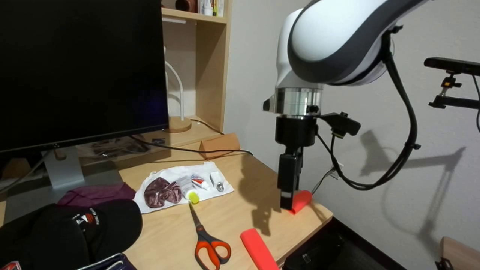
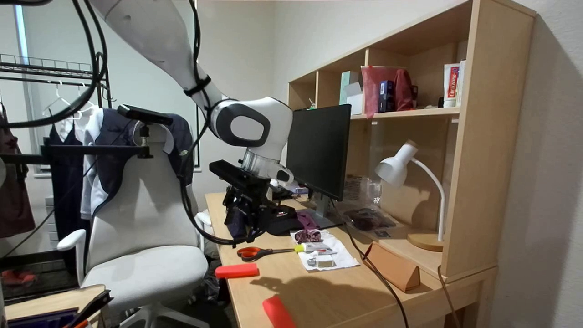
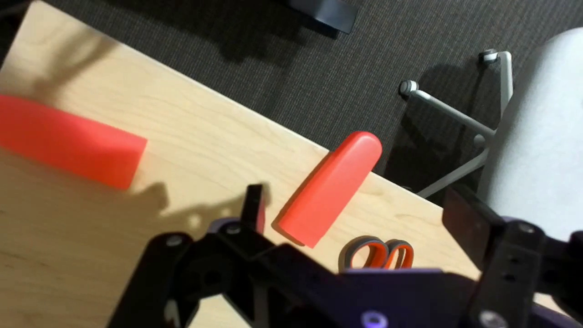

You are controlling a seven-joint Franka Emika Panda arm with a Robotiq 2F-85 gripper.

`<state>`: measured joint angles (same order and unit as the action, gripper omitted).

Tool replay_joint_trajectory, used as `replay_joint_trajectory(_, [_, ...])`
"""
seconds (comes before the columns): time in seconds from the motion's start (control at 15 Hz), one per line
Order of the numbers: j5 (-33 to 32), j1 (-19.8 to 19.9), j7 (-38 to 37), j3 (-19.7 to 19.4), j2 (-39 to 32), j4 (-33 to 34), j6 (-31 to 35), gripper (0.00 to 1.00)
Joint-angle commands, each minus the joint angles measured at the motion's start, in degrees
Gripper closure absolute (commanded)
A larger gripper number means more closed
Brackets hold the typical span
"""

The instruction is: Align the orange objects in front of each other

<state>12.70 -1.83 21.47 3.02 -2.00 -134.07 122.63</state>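
Orange-red in colour, the overhanging block [image 3: 330, 193] lies on a pale wooden worktop [image 1: 236, 210], its rounded end reaching past the edge. The corner block [image 1: 303, 200], of matching colour, lies well apart from it, near the worktop's corner; the two are set at an angle to each other. The hand [image 3: 360, 214], hung from a white arm [image 1: 326, 37], points down over the worktop, its fingers spread wide; in the wrist view the overhanging block shows in the gap between them, on the wood below, while the corner block lies outside the spread, at the left, cut by the frame. From where I stand, the scissors [image 1: 203, 235] lie just beside the overhanging block, their orange-and-grey handles toward the worktop's edge and their tip close to a yellow-capped tube [image 1: 186, 186]. That tube rests on a white sheet [image 1: 206, 168], just beside a maroon cloth [image 1: 159, 193]. Farther along, a black cap [image 1: 63, 232] lies in front of the monitor [image 1: 82, 71]. In an exterior view a white lamp [image 2: 394, 168] stands at the back on a round wooden base, a tan wedge-shaped object [image 2: 401, 269] near it; past the worktop's edge a pale grey chair [image 2: 145, 269] stands on dark ribbed carpet [image 3: 319, 91]
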Motion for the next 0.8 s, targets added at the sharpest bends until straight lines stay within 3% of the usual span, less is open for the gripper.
replay_joint_trajectory(0.0, [-2.0,-3.3,-15.6,2.3,-2.4,-2.1,5.1,0.00])
replay_joint_trajectory(0.27, [-6.1,-7.4,-33.1,4.2,-2.1,-6.4,13.3,0.00])
replay_joint_trajectory(0.33, [-3.5,-6.0,-26.0,4.0,-3.2,-4.1,10.1,0.00])
replay_joint_trajectory(0.47, [-4.8,-7.3,-30.7,4.5,-3.2,-5.2,12.1,0.00])
replay_joint_trajectory(0.73, [-5.5,-7.4,-32.9,4.2,-4.4,-5.4,15.4,0.00])
